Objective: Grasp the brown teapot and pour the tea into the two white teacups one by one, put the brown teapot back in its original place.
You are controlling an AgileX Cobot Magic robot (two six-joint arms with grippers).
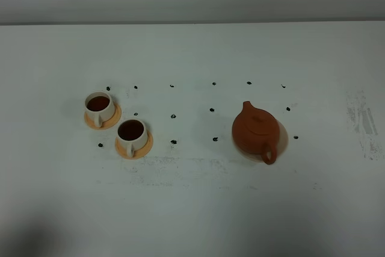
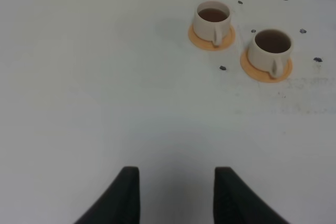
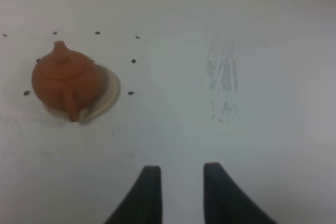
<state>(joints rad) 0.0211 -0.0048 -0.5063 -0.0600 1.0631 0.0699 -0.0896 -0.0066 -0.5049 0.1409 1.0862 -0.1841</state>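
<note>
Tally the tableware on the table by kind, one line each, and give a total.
Brown teapot: 1
White teacups, both holding dark tea: 2
Orange saucers: 2
Pale dish under the teapot: 1
Total: 6

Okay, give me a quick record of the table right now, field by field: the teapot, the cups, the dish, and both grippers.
teapot: brown teapot upright, lid on, sitting on the beige dish, off-centre
cups: two white teacups, each on an orange saucer, both holding dark tea
left gripper: holds nothing, over bare table, apart from the cups
right gripper: holds nothing, apart from the teapot
task state: both cups look filled, teapot back on its dish
</note>
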